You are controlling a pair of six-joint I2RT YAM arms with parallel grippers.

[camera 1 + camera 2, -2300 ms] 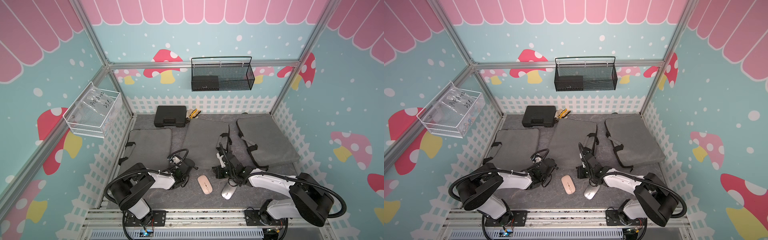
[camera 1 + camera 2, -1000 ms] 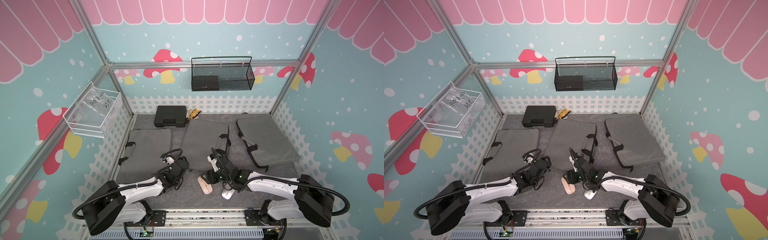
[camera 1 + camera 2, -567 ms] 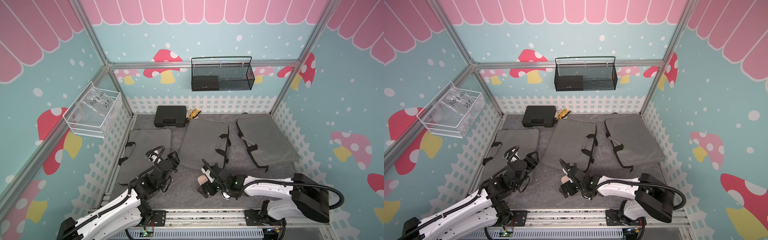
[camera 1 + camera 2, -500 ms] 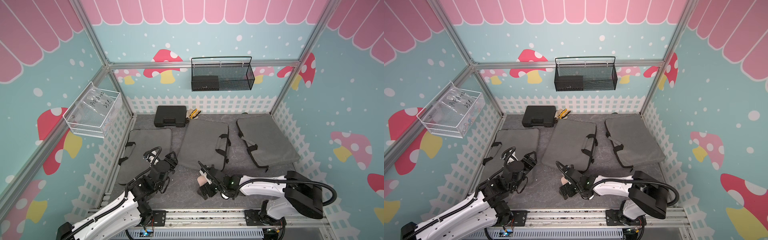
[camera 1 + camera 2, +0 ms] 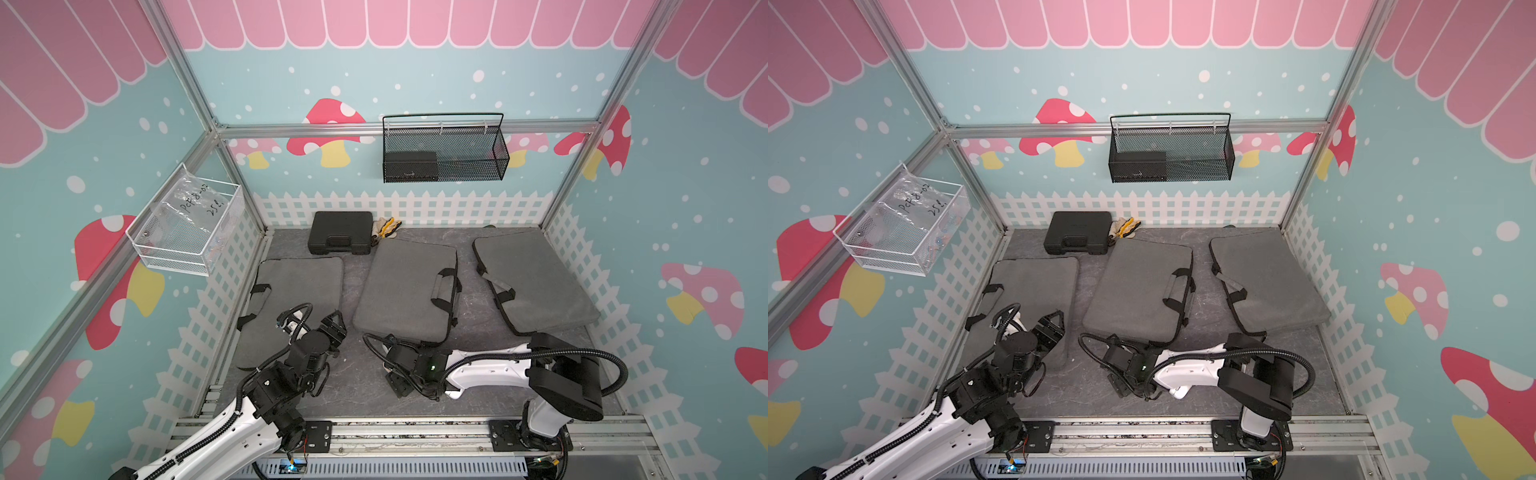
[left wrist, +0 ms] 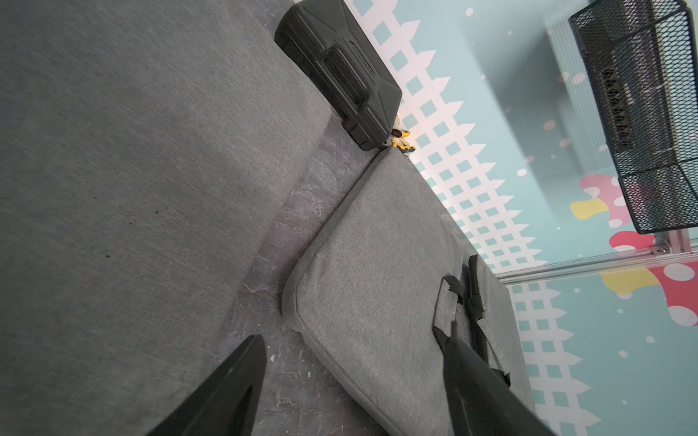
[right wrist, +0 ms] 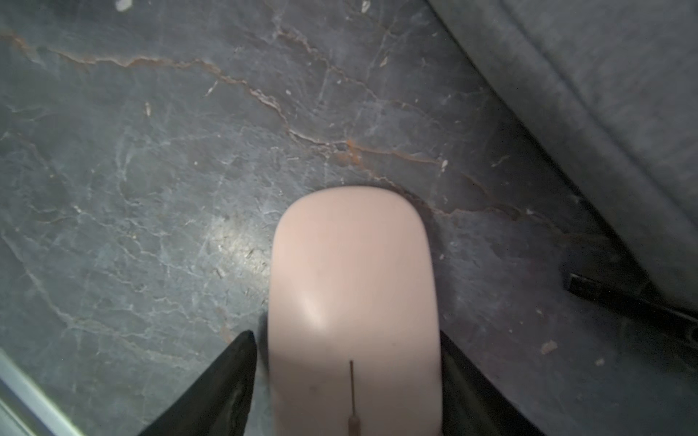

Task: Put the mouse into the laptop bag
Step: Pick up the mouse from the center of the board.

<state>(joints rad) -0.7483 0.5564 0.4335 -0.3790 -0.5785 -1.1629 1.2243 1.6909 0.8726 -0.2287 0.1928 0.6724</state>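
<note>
One dark marbled surface [image 5: 353, 390] carries everything here. Across it lie three grey laptop bags, flat: the left-hand bag [image 5: 299, 286], the middle bag [image 5: 403, 286] and the right-hand bag [image 5: 536, 282].

Next down in size is the left gripper [image 6: 355, 338]. Its jaws are spread wide with nothing between them, hanging over the strip between the left-hand bag and the middle bag.

Now the right gripper [image 7: 345, 336], down low just in front of the middle bag's near edge, jaws planted either side of the mouse [image 7: 351, 271]. Pinching or only flanking? I cannot tell, as there's a dark sliver showing on one side.

Smallest of all is that pale pink mouse. It lies on the bare surface beside the middle bag, hidden under the wrist in both top views.

My read is that it's light, with a hard, glossy shell domed on top, so likely slippery. Take it low across the long sides, squarely and with a modest squeeze, or it could squirt out.
</note>
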